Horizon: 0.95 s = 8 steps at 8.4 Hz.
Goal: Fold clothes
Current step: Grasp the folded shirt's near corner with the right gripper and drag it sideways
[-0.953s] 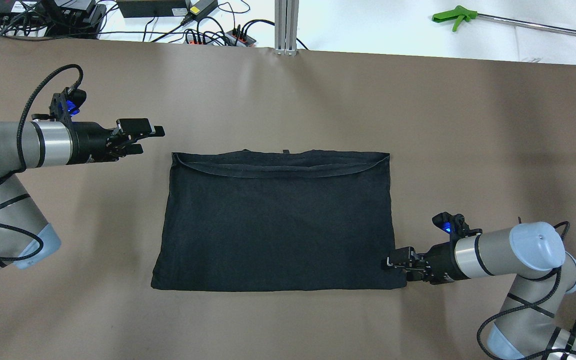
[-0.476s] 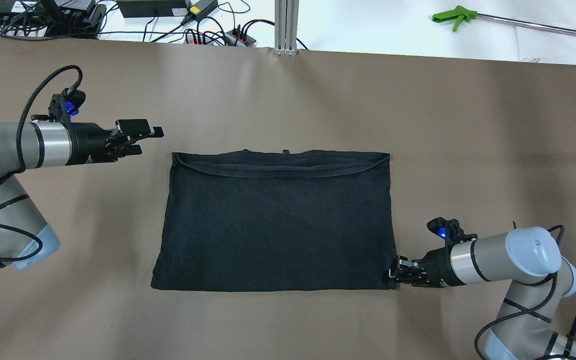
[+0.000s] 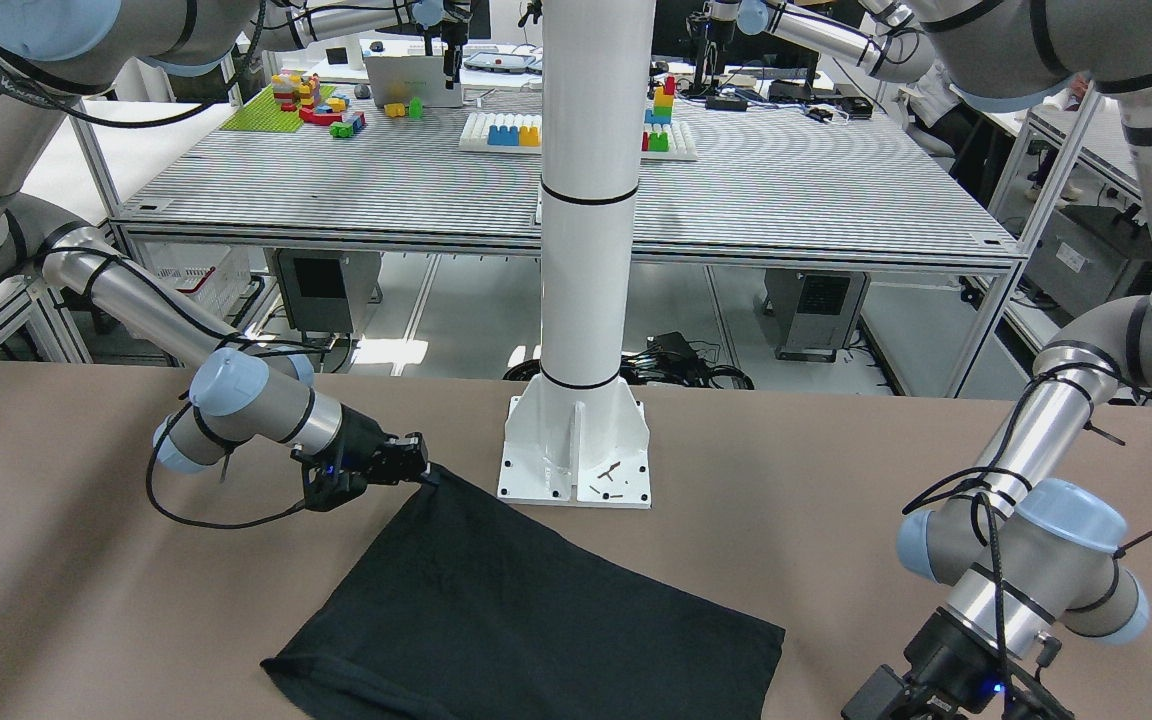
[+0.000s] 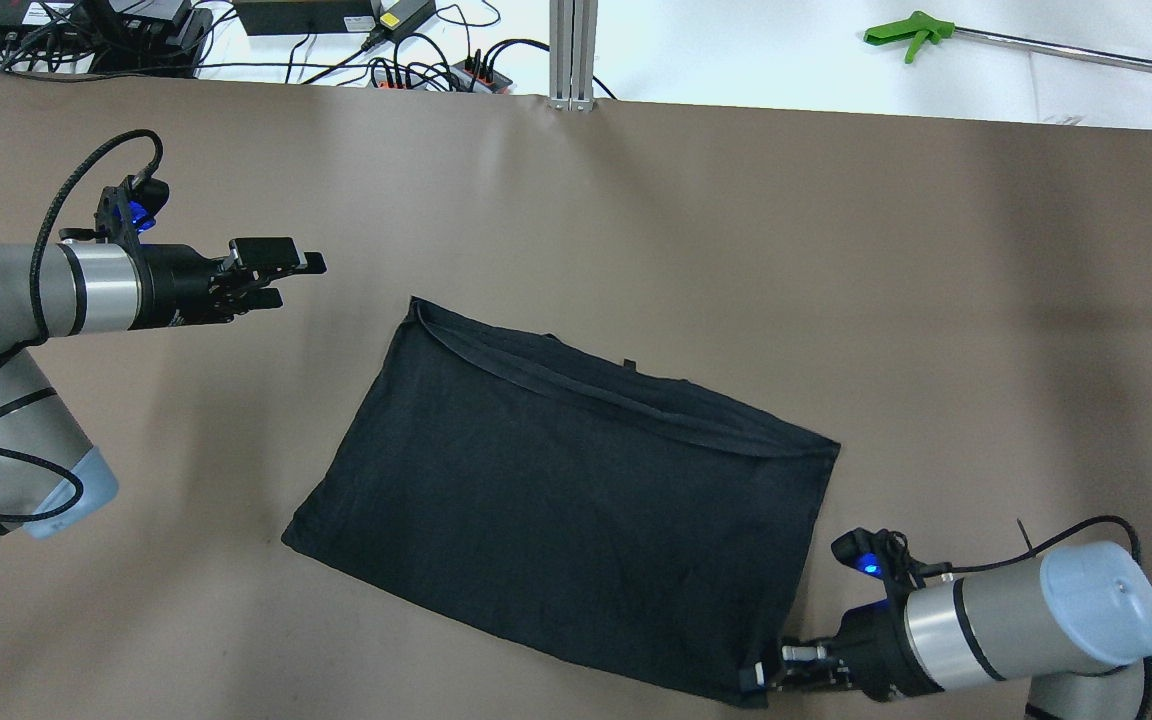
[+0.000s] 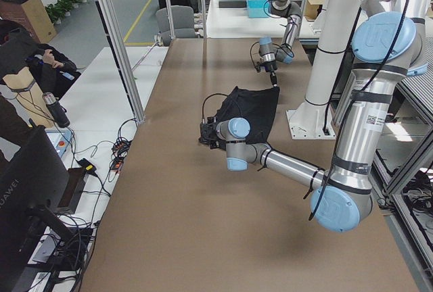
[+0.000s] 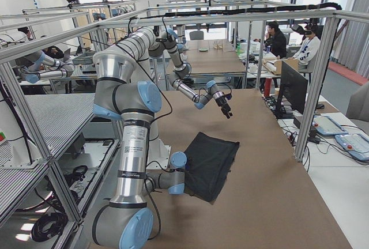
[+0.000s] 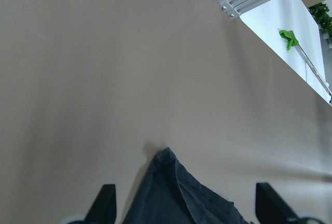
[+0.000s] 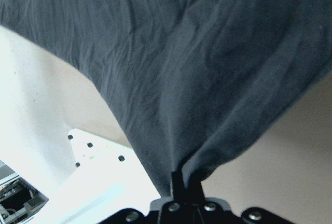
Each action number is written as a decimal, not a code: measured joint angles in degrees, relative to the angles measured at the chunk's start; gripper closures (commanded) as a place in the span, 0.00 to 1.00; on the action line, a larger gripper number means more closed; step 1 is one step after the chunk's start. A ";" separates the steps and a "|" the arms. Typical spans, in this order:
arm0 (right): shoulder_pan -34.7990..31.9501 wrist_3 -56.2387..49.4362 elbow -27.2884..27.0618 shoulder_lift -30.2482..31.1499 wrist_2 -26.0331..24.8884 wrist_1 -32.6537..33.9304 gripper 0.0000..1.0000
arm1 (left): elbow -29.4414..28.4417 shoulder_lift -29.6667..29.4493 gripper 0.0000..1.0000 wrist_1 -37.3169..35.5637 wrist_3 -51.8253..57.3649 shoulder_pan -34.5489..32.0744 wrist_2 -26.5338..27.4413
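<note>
Your right gripper, pinching the garment, has dragged it askew. Its far corner now lies just ahead of your spread left gripper, so square it first.

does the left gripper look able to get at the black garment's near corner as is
Probably yes: the left gripper is open, only bare table lies between it and the nearest corner of the black garment, which sits ahead between its fingers in the wrist view.

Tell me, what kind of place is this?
Probably a robot research lab: big robot arms stand inside metal frames, coloured building bricks sit on a bench behind, and people work near a computer monitor.
</note>
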State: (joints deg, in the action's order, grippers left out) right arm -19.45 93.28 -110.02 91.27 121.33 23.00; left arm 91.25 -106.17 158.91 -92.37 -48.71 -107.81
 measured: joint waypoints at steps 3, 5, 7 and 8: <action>6.08 -0.11 -1.44 -1.54 -1.02 -0.03 0.06 | -0.18 -0.15 0.06 -0.07 1.36 0.02 0.04; 4.11 -0.16 -1.49 0.08 -1.35 -0.29 0.06 | -0.27 -0.40 0.06 -1.58 1.47 0.09 -0.14; -2.18 -0.25 -1.42 2.64 -0.93 -1.18 0.06 | 0.52 -0.07 0.06 -3.49 1.37 0.40 -0.55; -5.89 -0.34 -1.20 2.97 -0.70 -1.07 0.06 | 1.81 1.16 0.06 -3.95 0.79 1.22 -0.61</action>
State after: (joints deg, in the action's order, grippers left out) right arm -25.34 92.95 -111.22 94.24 120.63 21.93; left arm 93.06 -105.01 154.95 -91.58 -47.49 -108.42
